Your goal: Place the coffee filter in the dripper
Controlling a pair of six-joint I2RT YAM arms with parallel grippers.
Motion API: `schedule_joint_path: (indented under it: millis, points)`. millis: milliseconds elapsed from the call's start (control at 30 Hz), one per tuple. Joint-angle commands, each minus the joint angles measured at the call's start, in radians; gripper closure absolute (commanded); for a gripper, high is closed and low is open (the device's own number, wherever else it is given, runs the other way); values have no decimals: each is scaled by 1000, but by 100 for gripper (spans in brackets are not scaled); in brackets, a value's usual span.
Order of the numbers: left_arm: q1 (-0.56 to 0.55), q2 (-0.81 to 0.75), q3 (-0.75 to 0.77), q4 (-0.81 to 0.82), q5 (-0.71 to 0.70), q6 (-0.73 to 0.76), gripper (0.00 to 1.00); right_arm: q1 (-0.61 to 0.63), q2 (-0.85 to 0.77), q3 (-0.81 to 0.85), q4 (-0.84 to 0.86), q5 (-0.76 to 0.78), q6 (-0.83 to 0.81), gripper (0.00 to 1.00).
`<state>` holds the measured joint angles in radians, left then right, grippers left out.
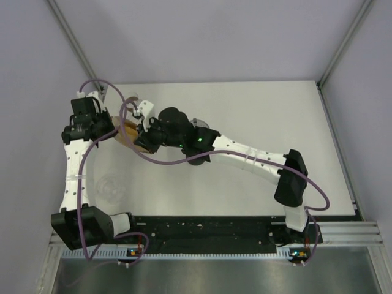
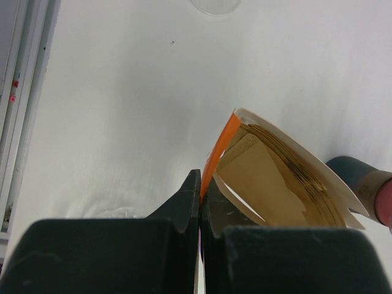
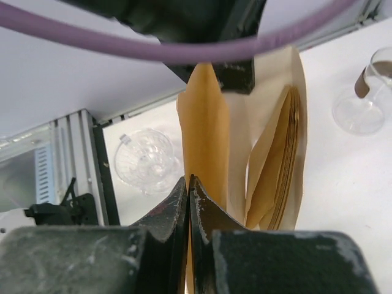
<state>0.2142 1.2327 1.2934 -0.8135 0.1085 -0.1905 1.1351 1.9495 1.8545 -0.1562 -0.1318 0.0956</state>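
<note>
**Both grippers pinched shut at the filter pack**

The right gripper (image 3: pixel 188 181) has its two dark fingers pressed together on the lower edge of a single brown paper coffee filter (image 3: pixel 203 122). That sheet stands upright between the fingers, smooth and tan. It stands a little apart from the rest of the brown stack, whose fanned edges show just to its right.

The left gripper (image 2: pixel 199 187) is likewise clamped tight, nipping the bright orange side of the open pack of filters (image 2: pixel 215 150). The pack is cream card around a curved sheaf of brown leaves, and it is tilted up off the white table (image 2: pixel 122 92). From above, the two grippers meet over the far left part of the table with the pack between them.

The clear ribbed plastic dripper (image 3: pixel 147 160) sits on the table well apart from the filter, nearer the left arm's base. A clear glass carafe with a brown band (image 3: pixel 367 98) stands on the other side. A purple cable (image 3: pixel 122 46) crosses overhead.
</note>
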Motion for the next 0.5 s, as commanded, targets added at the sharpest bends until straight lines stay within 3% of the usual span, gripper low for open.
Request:
schedule_joint_path:
  millis: [0,233,467]
  points:
    - [-2,20,-23,80,-32,22,100,6,-96,3,23,-37,18,100]
    - [-1,77,-66,148,-67,29,100,-55,-204,-17,-135,-25,-39,100]
    - [-16,157,-128,272,-79,34,100,-109,-313,-11,-364,129,-220,100]
